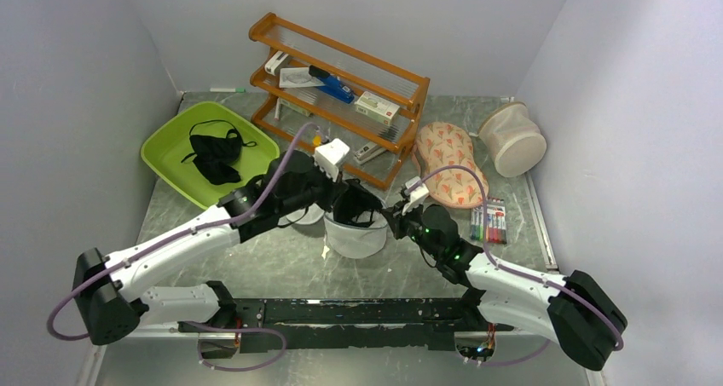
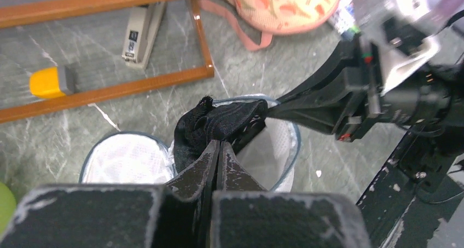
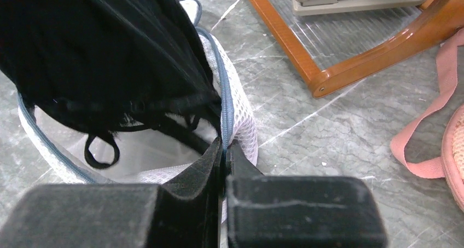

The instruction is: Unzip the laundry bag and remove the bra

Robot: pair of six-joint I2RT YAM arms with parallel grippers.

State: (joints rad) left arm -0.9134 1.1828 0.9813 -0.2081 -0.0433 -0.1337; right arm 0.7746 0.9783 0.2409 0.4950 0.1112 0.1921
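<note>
The white mesh laundry bag (image 1: 354, 239) stands unzipped in the middle of the table, its round lid (image 2: 126, 157) flopped open beside it. The black bra (image 2: 219, 122) bulges out over the bag's mouth. My left gripper (image 2: 220, 145) is shut on a fold of the bra at the bag's opening. My right gripper (image 3: 224, 145) is shut on the bag's blue-edged rim (image 3: 225, 111) on the right side, with the bra (image 3: 98, 56) and its thin straps hanging just beyond. From above, both grippers (image 1: 345, 200) (image 1: 394, 218) meet over the bag.
A wooden rack (image 1: 341, 88) stands behind the bag, a stapler (image 2: 143, 33) on its lowest shelf. A green tray (image 1: 166, 143) at the left holds another black garment (image 1: 213, 154). The orange-patterned pouch (image 1: 452, 164), beige mesh cylinder (image 1: 514, 139) and markers (image 1: 488, 222) lie at the right.
</note>
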